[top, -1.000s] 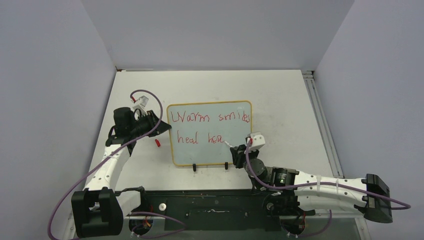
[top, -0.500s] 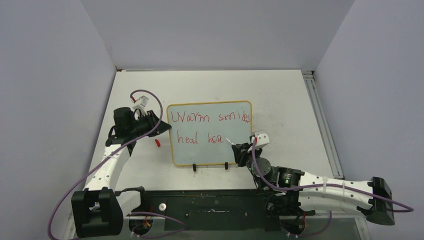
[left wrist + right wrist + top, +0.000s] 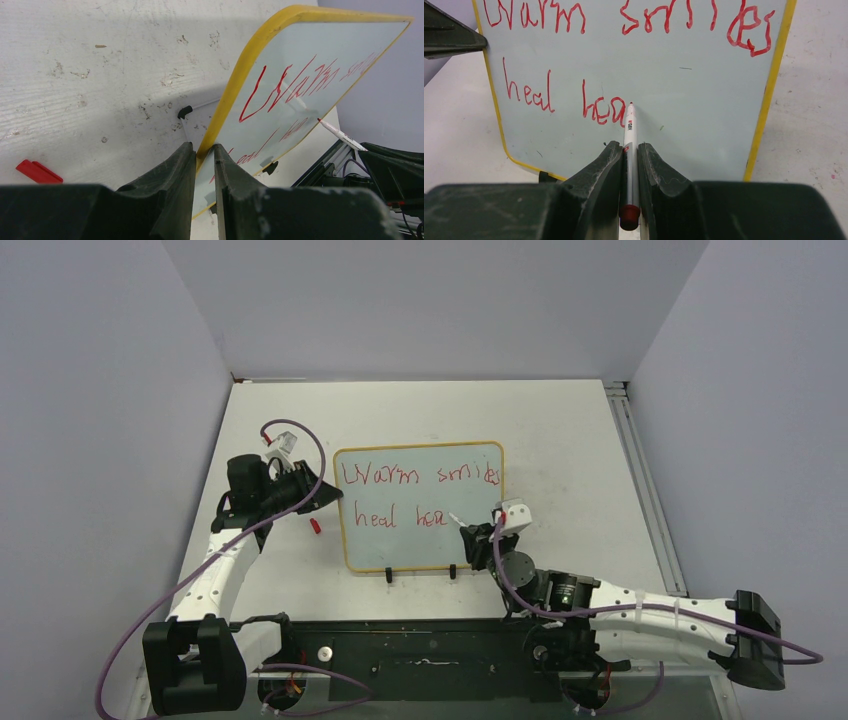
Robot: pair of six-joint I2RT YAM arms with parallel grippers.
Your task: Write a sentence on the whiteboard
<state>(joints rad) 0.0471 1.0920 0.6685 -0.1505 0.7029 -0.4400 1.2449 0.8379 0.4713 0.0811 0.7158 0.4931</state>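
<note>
Now our left gripper (image 3: 202,148) pinches the yellow-framed glossy whiteboard (image 3: 420,545) at its edge, probably light but tippy; our right gripper (image 3: 629,146) clamps the slim white marker (image 3: 630,125).

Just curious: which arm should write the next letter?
Right. The right pincer grips the white red-tipped marker at the unfinished red handwriting; the left pincer clamps the yellow-framed pale whiteboard.
</note>
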